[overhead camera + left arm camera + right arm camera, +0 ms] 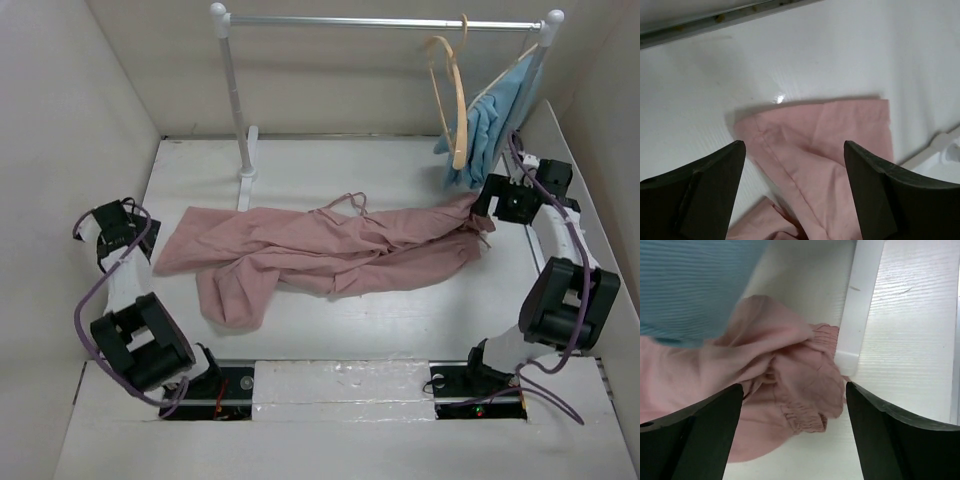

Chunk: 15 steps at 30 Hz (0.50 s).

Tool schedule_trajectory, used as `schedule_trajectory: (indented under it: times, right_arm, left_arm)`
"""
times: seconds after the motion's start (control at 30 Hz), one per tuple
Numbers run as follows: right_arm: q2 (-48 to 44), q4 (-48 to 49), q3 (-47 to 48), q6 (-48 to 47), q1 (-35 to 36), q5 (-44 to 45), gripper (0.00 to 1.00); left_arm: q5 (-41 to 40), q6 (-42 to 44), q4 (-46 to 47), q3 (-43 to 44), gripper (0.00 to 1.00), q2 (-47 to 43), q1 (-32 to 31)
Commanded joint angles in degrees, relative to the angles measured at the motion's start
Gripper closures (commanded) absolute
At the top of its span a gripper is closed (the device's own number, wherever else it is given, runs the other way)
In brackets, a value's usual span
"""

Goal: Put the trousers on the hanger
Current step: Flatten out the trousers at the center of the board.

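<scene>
The trousers are lying crumpled across the middle of the bench. The left gripper is hovering, fingers spread wide, over their flat end. The right gripper is gaping wide over a gathered cuff. The hanger is hanging on the rail, beside a blue garment.

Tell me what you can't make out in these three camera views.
Top view: the right hand sits under its own wrist housing, so contact with the trousers is unclear.
Right wrist view: the blue garment covers the trousers' upper left.
Left wrist view: the left hand and the bottom edge cut off the trousers.
</scene>
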Motion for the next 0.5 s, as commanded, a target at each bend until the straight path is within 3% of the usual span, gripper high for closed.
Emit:
schedule_trajectory:
  times: [0.0,0.07,0.1,0.2,0.23,0.3,0.33,0.37,0.47]
  right_arm:
    - [-10.63,1.7,-1.84,-1.59,-0.16,-2.92,0.11]
    - [-15.05,1.52,-6.58,-1.85,0.45,-3.01,0.08]
    - [-16.98,1.35,-8.25,-1.86,1.24,-3.01,0.08]
    - [-24.54,1.26,-15.37,-0.98,3.35,-3.27,0.19]
    - [-28.22,1.34,-17.13,-0.72,3.88,-4.15,0.44]
    - [-31.58,0.82,-21.96,-0.97,4.94,-4.68,0.67]
    - [-33.16,0.21,-23.28,-1.59,4.94,-5.64,0.91]
    - [-35.96,-0.75,-25.38,-2.64,5.46,-6.43,1.0]
    - [-40.62,-4.09,-27.16,-4.57,8.7,-6.61,0.96]
  left_arm:
    - [-3.51,0.84,-1.06,2.63,0.24,-10.28,-5.63]
    - [-7.39,2.58,0.68,1.66,0.23,-15.89,-13.42]
    - [-8.54,3.56,3.04,1.57,0.17,-16.27,-15.3]
    - [-9.6,5.57,1.06,5.25,0.15,-7.43,-20.65]
    - [-9.95,6.63,0.52,8.57,0.15,-4.18,-21.89]
    - [-13.45,10.14,-3.05,13.41,0.15,7.06,-24.62]
    - [-14.08,11.38,-4.83,19.27,0.15,10.58,-24.63]
    - [-14.96,13.3,-7.98,22.2,0.16,17.4,-24.63]
    - [-17.51,14.02,-10.73,29.86,0.16,26.49,-24.63]
